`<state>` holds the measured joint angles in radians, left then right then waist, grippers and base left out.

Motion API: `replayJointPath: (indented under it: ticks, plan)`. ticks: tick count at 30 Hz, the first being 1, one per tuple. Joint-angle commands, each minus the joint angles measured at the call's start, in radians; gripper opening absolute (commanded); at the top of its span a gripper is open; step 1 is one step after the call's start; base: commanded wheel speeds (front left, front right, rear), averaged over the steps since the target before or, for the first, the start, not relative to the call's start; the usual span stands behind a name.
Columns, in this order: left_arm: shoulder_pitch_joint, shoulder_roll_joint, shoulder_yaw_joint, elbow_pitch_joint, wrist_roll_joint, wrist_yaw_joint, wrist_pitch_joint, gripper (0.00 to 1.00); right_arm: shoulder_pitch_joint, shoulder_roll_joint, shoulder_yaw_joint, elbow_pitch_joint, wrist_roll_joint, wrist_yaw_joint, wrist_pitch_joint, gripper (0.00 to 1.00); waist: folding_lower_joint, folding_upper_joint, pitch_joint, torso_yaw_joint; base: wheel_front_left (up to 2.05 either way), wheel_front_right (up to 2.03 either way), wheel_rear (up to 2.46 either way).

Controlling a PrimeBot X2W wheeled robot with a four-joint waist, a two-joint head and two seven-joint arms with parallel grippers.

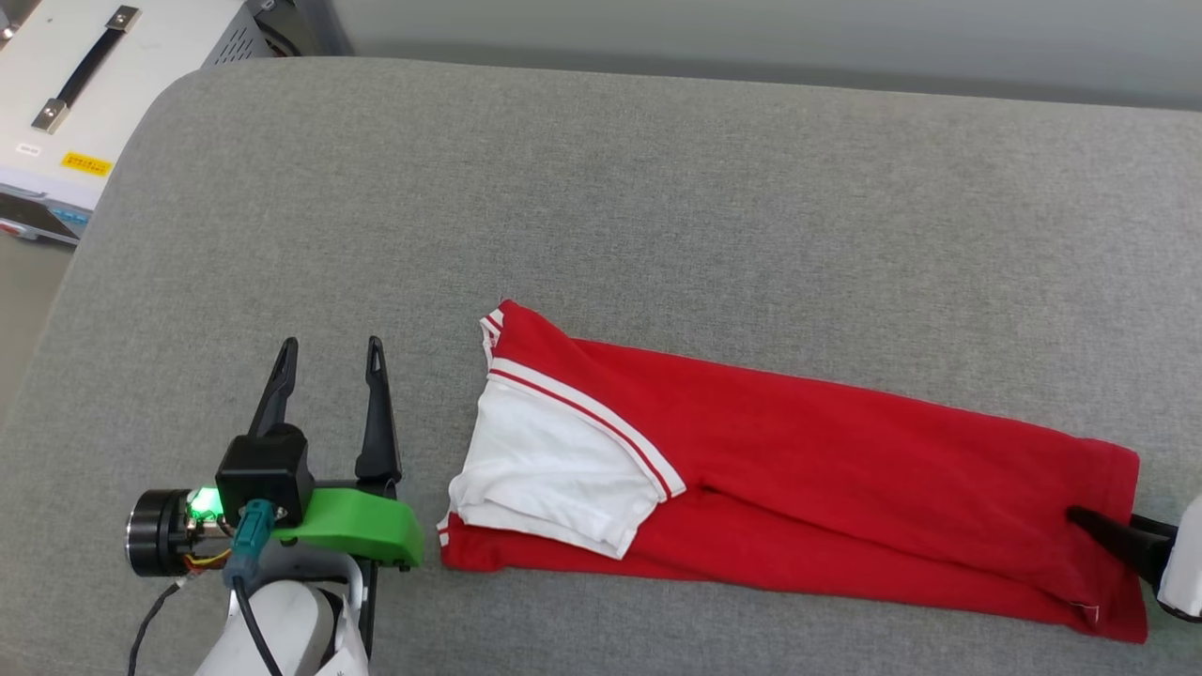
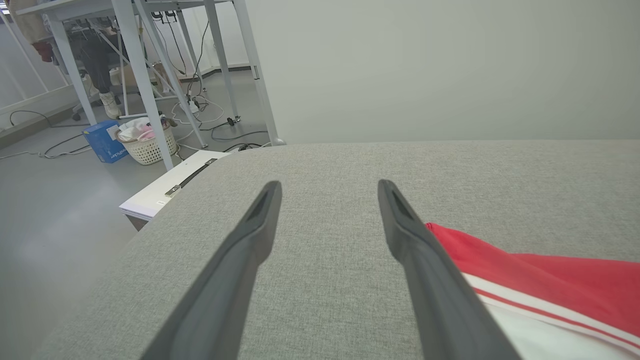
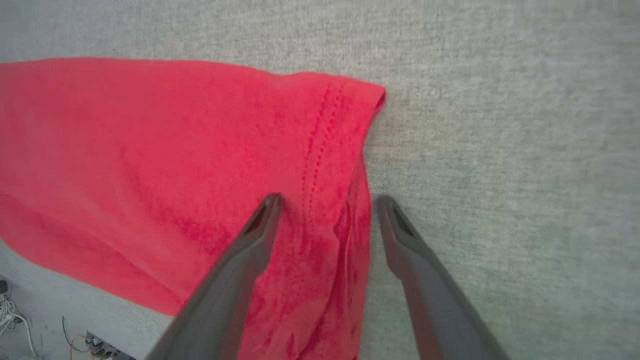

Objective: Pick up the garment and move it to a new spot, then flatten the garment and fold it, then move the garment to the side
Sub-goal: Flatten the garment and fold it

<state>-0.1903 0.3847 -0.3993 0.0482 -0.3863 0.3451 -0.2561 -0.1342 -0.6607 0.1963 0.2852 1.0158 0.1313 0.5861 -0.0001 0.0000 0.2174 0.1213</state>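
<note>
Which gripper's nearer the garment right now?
Right. The right gripper is open over the hem edge of the garment; the left gripper is open beside its sleeve end, apart from it.

Garment (image 1: 845, 469) lies on cushion (image 1: 657, 188), just right of left end effector (image 1: 331, 345).

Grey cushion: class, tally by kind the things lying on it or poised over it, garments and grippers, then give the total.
Garments: 1, the garment
Grippers: 2, the left gripper and the right gripper
Total: 3
</note>
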Motion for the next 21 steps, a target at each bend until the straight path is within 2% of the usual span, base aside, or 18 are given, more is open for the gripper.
replayJointPath:
  ticks: [1, 10, 11, 12, 13, 21]
  plan:
    - [0.021, -0.020, 0.019, 0.002, 0.028, -0.017, -0.006, 1.00, -0.010, 0.029, 0.030, 0.012, -0.001, -0.001, 0.014, 1.00, 0.0001, 0.0000, 0.008, 0.007, 0.00, 0.00, 0.00]
    - [0.075, -0.139, 0.113, 0.000, 0.159, -0.098, -0.006, 1.00, -0.035, 0.073, 0.118, 0.034, 0.008, -0.001, 0.004, 1.00, 0.0001, 0.0000, 0.007, 0.008, 0.00, 0.00, 0.00]
    - [0.079, -0.151, 0.121, 0.002, 0.172, -0.107, -0.006, 1.00, -0.036, 0.071, 0.126, 0.037, 0.013, -0.001, 0.004, 0.54, 0.0001, 0.0000, 0.004, 0.008, 0.00, 0.00, 0.00]
    - [0.082, -0.158, 0.127, 0.002, 0.183, -0.115, -0.006, 1.00, -0.037, 0.069, 0.132, 0.038, 0.014, -0.001, -0.002, 0.31, 0.0001, 0.0000, 0.002, 0.007, 0.00, 0.00, 0.00]
    - [0.086, -0.166, 0.135, 0.002, 0.197, -0.124, -0.006, 1.00, -0.039, 0.065, 0.137, 0.041, 0.017, -0.001, -0.010, 0.00, 0.0001, 0.0000, 0.000, 0.005, 0.00, 0.00, 0.00]
    - [0.111, -0.205, 0.195, 0.000, 0.253, -0.177, -0.006, 1.00, -0.052, 0.007, 0.137, 0.075, 0.031, -0.001, -0.060, 0.00, 0.0001, 0.0000, -0.025, -0.011, 0.00, 0.00, 0.00]
